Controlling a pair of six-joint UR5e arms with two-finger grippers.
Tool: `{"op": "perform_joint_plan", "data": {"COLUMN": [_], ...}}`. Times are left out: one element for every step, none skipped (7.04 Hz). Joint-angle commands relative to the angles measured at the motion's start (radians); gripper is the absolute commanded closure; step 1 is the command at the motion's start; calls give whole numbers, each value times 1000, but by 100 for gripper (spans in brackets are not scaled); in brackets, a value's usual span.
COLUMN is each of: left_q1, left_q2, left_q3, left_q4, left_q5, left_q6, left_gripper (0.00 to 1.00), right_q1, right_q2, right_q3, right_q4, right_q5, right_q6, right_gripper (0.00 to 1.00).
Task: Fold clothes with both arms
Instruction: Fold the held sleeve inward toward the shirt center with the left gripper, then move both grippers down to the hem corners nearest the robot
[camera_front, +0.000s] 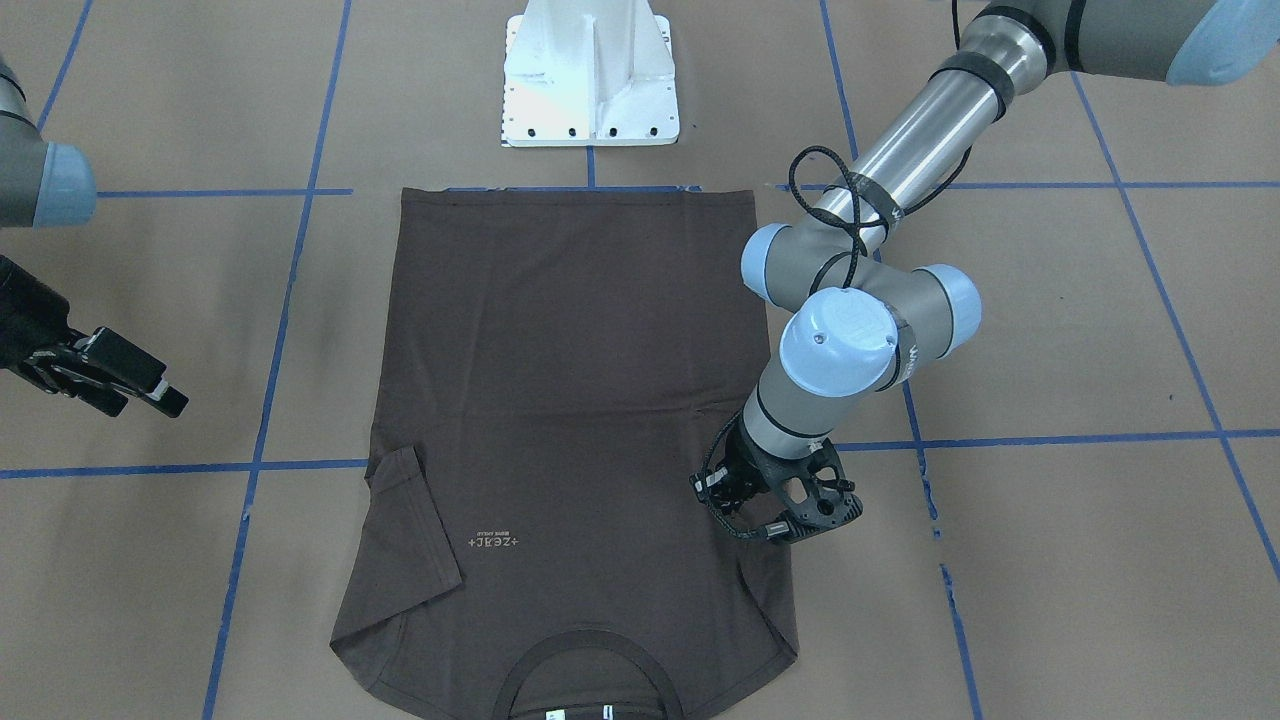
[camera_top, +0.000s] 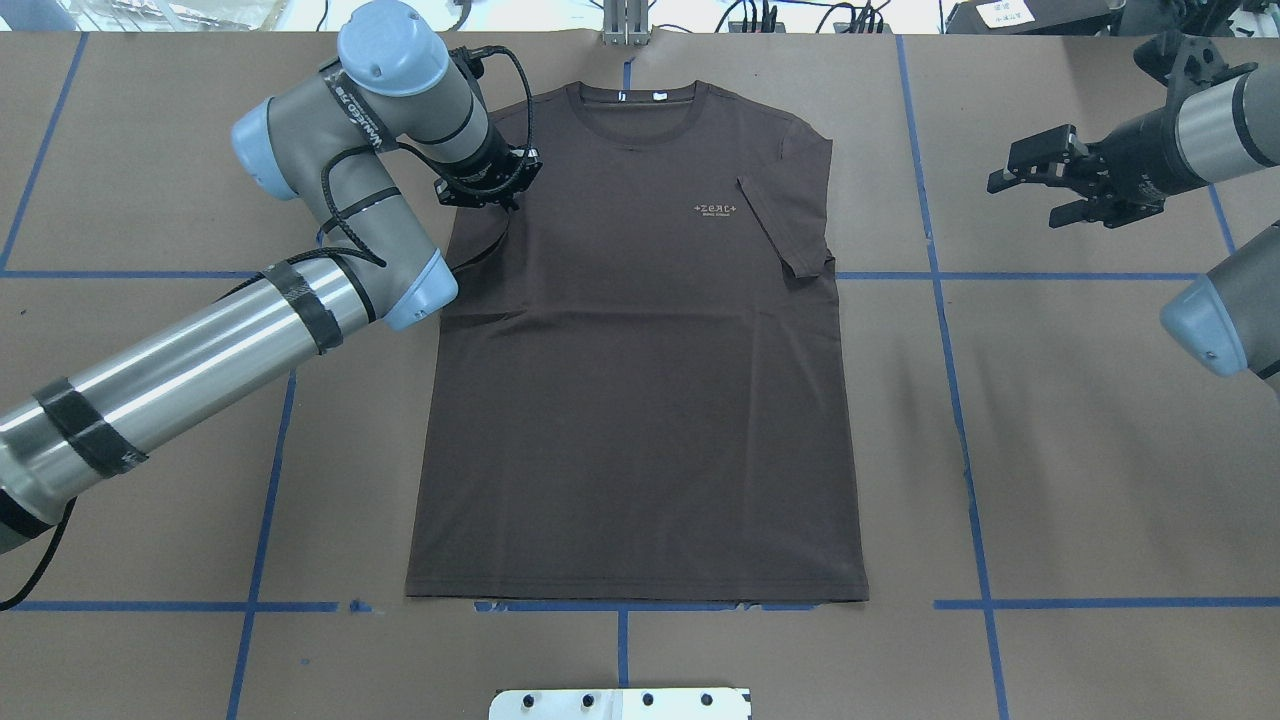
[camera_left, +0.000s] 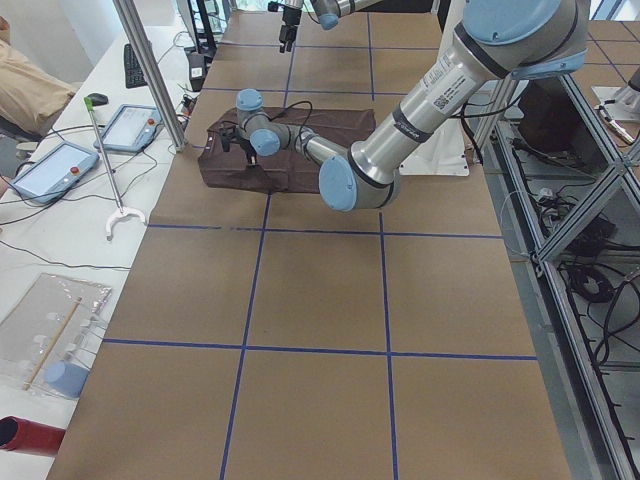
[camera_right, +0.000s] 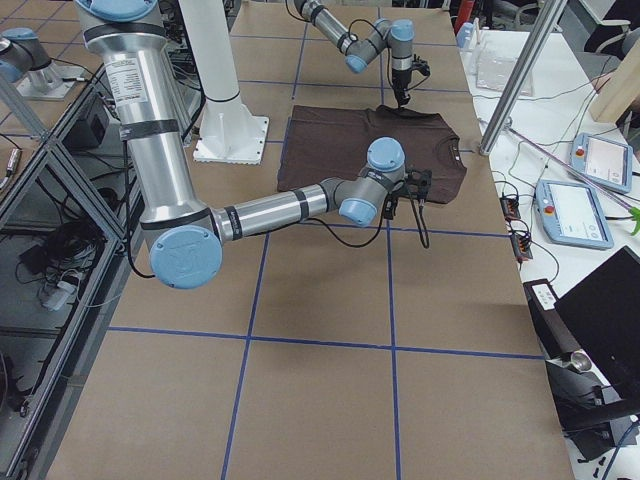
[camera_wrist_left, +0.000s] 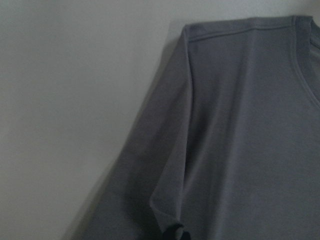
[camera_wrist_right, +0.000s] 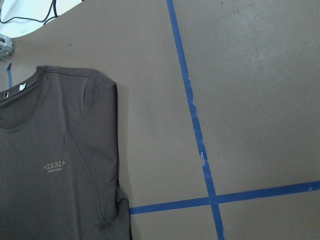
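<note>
The dark brown T-shirt (camera_top: 640, 400) lies flat on the table, face up, with its collar (camera_top: 635, 105) on the far side from the robot. One sleeve (camera_top: 790, 225) is folded in over the chest beside the pale logo (camera_top: 714, 208). My left gripper (camera_top: 490, 188) sits at the shirt's other shoulder, shut on that sleeve (camera_wrist_left: 165, 150). The fabric rises in a ridge to a dark fingertip (camera_wrist_left: 175, 233). My right gripper (camera_top: 1020, 190) is open and empty in the air, to the side of the shirt at chest level. It also shows in the front view (camera_front: 150, 400).
The white pedestal base (camera_front: 590, 80) stands beyond the shirt's hem. Blue tape lines (camera_top: 940, 275) mark a grid on the brown table. A side bench with tablets (camera_right: 580, 210) and cables lies past the collar end, behind a metal post (camera_right: 515, 80).
</note>
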Motion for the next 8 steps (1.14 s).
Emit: {"op": "perform_joint_plan", "data": {"left_q1": [1,1,1,2,16,56,61,76], "left_q2": [-38,-42,-27,2,63,146,213,272], "left_q3": [77,77,65,-12,-145,-308,-432,-520], "left_q4": [-61,-65,-67,-68,-62,-53,-53,-53], "left_q5": [41,41,41,40,32,31,28,20], "left_q6": [-29,-47,-52,-96,-170,-196,-198,-198], "left_gripper": [100,83,31,27,24,23,23,23], "right_q1": [0,0,-6,-37,-114,-202,-300,-396], "right_q2": [6,7,23,39,41,40,29,24], "right_q3": [-1,1,6,19,48,99,140,180], "right_q4": [0,0,-9,-5,-3,-5,-12,-18], "right_q5": [-1,-1,-12,-70,-116,-185,-255,-323], "right_q6": [2,3,25,114,206,326,412,492], "right_gripper": [0,0,0,0,0,0,0,0]}}
